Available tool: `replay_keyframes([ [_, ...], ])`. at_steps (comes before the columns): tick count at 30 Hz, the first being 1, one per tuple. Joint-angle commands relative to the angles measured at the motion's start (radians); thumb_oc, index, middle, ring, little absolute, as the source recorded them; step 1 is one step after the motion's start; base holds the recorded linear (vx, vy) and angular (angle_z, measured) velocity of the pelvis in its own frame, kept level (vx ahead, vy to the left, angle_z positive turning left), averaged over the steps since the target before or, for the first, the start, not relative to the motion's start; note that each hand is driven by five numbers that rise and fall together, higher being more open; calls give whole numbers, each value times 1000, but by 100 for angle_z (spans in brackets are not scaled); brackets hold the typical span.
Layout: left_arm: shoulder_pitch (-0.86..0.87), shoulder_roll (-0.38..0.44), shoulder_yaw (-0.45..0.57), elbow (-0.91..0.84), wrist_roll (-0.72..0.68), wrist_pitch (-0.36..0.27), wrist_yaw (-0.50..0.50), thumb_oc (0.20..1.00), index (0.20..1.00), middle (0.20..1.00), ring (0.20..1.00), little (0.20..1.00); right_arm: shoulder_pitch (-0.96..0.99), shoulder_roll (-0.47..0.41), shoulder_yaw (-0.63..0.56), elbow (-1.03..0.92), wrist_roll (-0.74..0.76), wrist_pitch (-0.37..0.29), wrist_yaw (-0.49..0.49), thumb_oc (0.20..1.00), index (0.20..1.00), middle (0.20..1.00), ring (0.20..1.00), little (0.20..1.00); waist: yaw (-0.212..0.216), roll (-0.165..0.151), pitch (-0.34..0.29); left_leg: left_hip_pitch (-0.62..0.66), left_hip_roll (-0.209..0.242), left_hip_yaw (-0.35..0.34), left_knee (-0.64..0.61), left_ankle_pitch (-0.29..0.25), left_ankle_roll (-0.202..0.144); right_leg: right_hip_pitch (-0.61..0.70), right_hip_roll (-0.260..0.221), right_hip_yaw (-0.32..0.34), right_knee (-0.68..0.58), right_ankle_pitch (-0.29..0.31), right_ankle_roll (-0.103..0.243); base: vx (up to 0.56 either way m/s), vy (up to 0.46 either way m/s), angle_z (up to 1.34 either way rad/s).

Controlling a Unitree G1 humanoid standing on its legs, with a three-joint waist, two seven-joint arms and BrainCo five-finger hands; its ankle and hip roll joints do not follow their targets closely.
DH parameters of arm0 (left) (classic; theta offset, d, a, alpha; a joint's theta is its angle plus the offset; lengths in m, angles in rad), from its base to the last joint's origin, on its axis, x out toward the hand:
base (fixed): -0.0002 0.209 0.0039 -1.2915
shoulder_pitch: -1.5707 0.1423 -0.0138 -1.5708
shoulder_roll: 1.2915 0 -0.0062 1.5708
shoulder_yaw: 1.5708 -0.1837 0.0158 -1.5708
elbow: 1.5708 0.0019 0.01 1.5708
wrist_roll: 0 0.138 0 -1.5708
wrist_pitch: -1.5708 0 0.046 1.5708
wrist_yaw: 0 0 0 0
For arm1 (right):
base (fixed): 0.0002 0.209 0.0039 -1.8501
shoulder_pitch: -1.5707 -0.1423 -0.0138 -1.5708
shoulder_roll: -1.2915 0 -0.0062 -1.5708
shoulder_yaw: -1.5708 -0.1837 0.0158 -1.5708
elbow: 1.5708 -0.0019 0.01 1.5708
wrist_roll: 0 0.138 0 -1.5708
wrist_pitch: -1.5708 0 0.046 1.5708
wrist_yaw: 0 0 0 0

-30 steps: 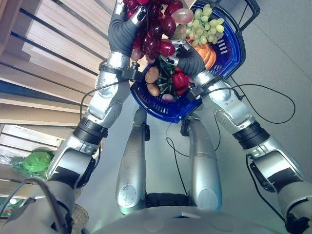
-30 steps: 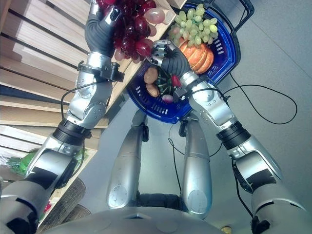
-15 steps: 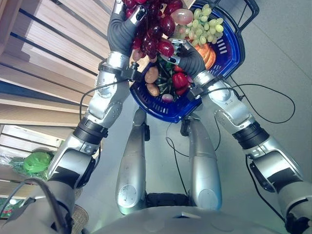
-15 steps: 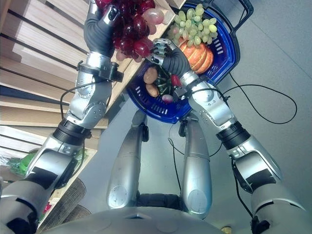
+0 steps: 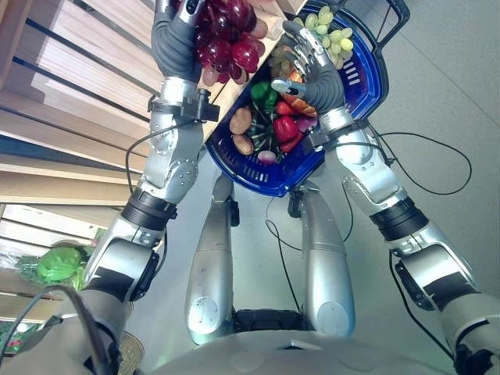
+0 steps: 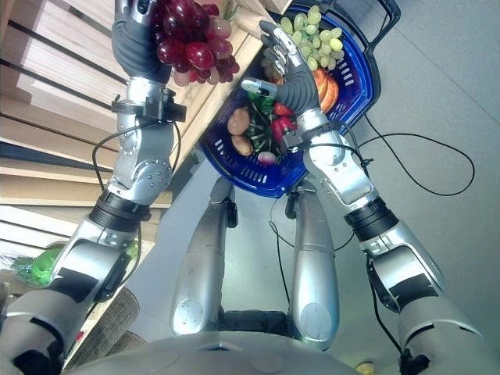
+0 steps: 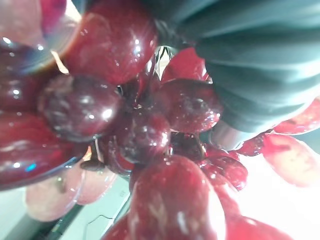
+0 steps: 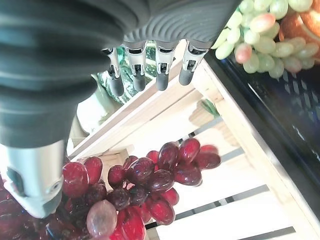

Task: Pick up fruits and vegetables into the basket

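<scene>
At the top centre the left hand (image 5: 173, 35) grips one bunch of red grapes (image 5: 226, 35) beside the blue basket (image 5: 367, 86). The right hand (image 5: 316, 66), fingers spread, hovers over one green grape bunch (image 5: 332, 35), two potatoes (image 5: 241, 121) and one red pepper (image 5: 286, 129).

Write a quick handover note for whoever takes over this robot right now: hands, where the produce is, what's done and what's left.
Left robot hand: shut on the bunch of red grapes, held up beside the wooden shelves, not yet over the basket.
Right robot hand: open, fingers straight, above the blue basket, holding nothing.
Done: the basket holds green grapes, a red pepper, potatoes and more.
Left: bring the red grapes over the basket and release them.
</scene>
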Motion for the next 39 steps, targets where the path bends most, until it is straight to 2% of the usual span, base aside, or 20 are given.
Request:
replay_keyframes([
  [1, -28, -29, 43, -60, -94, -65, -97, 200, 200, 200, 200, 200, -13, 46, -25, -96, -41, -41, 8, 1000, 1000, 1000, 1000, 1000, 11, -37, -47, 12, -54, 65, 98, -128, 28, 89, 26, 34, -219, 132, 125, 0, 0, 0],
  [8, -28, -49, 20, -66, -130, -18, -158, 200, 200, 200, 200, 200, -29, 48, -4, -94, -50, -23, 36, 1000, 1000, 1000, 1000, 1000, 11, -37, -47, 9, -55, 68, 98, -126, 29, 88, 26, 34, -222, 135, 124, 0, 0, 0],
  [10, -31, -57, 6, -71, -133, 13, -185, 200, 200, 200, 200, 200, -40, 50, 8, -93, -51, -12, 46, 1000, 1000, 1000, 1000, 1000, 11, -38, -47, 11, -55, 68, 94, -125, 30, 91, 26, 33, -226, 137, 124, 0, 0, 0],
  [20, -38, -58, -74, -117, -100, 107, -268, 200, 200, 200, 200, 200, -64, 58, 32, -91, -23, 3, 47, 1000, 1000, 1000, 1000, 1000, 14, -40, -47, 14, -57, 68, 90, -121, 34, 96, 29, 29, -232, 143, 124, 0, 0, 0],
  [30, -57, -56, -132, -147, -92, 162, -326, 200, 200, 200, 200, 200, -91, 64, 48, -86, 0, 16, 46, 1000, 1000, 1000, 1000, 1000, 14, -43, -47, 11, -58, 67, 89, -119, 38, 93, 33, 29, -235, 151, 124, 0, 0, 0],
  [39, -58, -66, -163, -164, -110, 185, -370, 200, 200, 200, 200, 200, -99, 72, 63, -79, -1, 17, 36, 1000, 1000, 1000, 1000, 1000, 15, -44, -47, 8, -59, 66, 92, -119, 41, 91, 33, 28, -235, 154, 122, 0, 0, 0],
])
